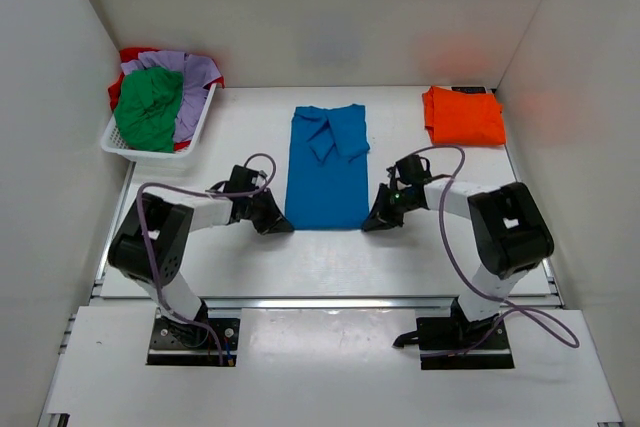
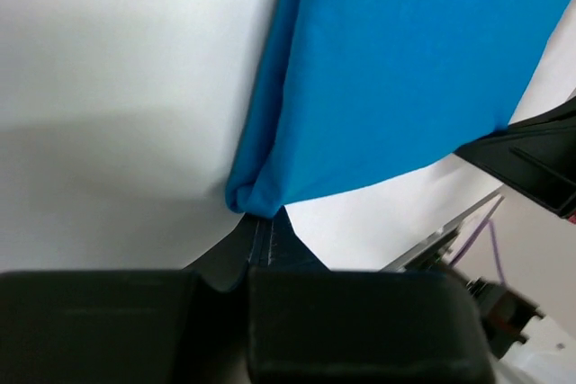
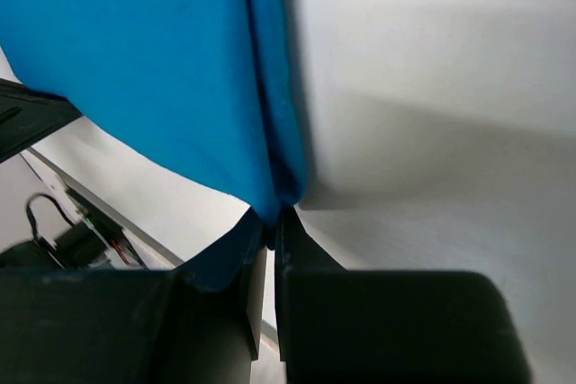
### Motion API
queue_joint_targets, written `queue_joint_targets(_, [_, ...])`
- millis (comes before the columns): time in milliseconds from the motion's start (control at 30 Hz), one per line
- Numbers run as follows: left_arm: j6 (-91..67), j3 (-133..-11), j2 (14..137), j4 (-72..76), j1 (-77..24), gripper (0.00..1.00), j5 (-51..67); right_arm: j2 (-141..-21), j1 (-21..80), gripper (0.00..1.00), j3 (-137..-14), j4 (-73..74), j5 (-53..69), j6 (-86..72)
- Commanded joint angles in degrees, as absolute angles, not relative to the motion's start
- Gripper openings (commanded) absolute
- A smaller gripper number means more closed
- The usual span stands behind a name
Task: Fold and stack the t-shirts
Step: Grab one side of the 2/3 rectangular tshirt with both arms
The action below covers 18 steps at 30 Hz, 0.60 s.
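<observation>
Top external view: the blue t-shirt (image 1: 325, 172) lies flat on the tabletop (image 1: 240, 137), stretching away between the left claw (image 1: 275, 222) and right claw (image 1: 378, 219) — each is pinched shut on a hem corner, probably to lift the hem evenly for folding.

Five t-shirts: one blue t-shirt (image 1: 326, 172), one orange t-shirt (image 1: 463, 116), one green t-shirt (image 1: 148, 112), one lavender t-shirt (image 1: 195, 82) and one red t-shirt (image 1: 132, 55). One white basket (image 1: 195, 129). Two grippers: one left gripper (image 1: 275, 219), one right gripper (image 1: 378, 219).
</observation>
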<state>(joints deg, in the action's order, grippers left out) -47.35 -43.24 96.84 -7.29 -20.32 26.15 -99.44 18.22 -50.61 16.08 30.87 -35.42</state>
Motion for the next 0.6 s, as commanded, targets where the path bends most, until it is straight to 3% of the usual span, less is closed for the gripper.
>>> queue_joint_targets(0, [-45.6, -37.2, 89.8, -10.1, -21.3, 0.0, 24.6, -92.6, 20.1, 0.0, -45.2, 18.4, 30.3, -34.1])
queue_joint_targets(367, [-50.4, -20.8, 65.3, -16.7, -31.4, 0.0, 22.5, -72.0, 31.4, 0.0, -25.4, 17.0, 32.5, -42.4])
queue_joint_targets(567, [-47.1, -30.3, 66.3, -22.0, -30.2, 0.0, 25.0, -69.0, 31.1, 0.0, -31.7, 20.6, 33.2, -43.0])
